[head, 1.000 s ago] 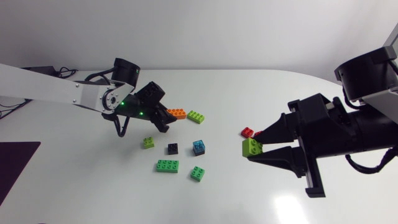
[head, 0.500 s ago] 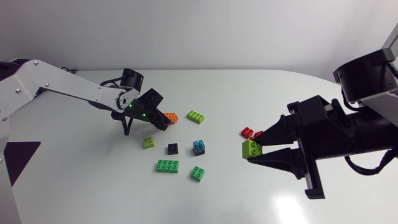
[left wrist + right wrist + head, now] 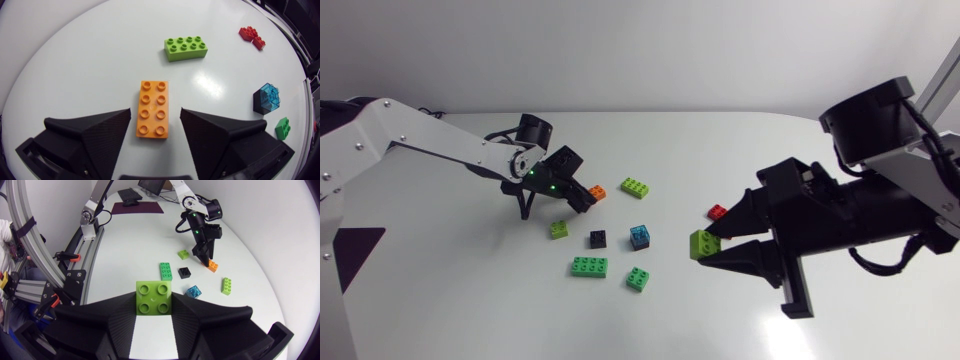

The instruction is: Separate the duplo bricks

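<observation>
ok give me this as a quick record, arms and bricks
left gripper: open, straddling orange brick, not touching it
right gripper: shut on lime brick
red brick: lying apart from lime brick
loose: long lime brick, blue brick, black brick, long green brick, square green brick, small lime brick

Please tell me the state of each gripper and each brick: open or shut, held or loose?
orange brick, flat on table, ungripped.
left gripper, open, fingers beside orange brick, not touching.
lime square brick, held, studs up.
right gripper, shut on lime square brick.
red brick, loose on table.
long lime brick, loose on table.
blue brick, loose.
black brick, loose.
small lime brick, loose.
long green brick, loose.
square green brick, loose.
</observation>
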`<state>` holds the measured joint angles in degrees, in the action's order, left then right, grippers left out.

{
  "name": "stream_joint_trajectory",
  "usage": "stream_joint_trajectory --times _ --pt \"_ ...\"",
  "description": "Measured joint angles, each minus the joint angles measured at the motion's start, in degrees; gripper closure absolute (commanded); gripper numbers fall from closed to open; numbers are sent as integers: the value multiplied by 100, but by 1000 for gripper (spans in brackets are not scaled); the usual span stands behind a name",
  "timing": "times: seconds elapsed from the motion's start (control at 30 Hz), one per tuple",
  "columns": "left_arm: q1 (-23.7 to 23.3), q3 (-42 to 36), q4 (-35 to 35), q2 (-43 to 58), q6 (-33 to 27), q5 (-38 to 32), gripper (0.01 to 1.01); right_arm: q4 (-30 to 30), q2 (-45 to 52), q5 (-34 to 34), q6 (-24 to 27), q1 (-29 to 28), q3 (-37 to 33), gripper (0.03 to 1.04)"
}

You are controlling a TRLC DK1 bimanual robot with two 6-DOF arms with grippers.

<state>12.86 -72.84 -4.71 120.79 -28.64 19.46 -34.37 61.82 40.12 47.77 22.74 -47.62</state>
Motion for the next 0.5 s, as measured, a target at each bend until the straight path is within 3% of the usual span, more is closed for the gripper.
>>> stream_joint_trajectory --times 0.17,0.5 --pt "-177 372 -55 -334 0 -11 48 391 457 -341 -271 470 -197 810" --pt "-485 922 -48 -2063 26 -20 48 944 1757 -914 -774 1285 -885 807"
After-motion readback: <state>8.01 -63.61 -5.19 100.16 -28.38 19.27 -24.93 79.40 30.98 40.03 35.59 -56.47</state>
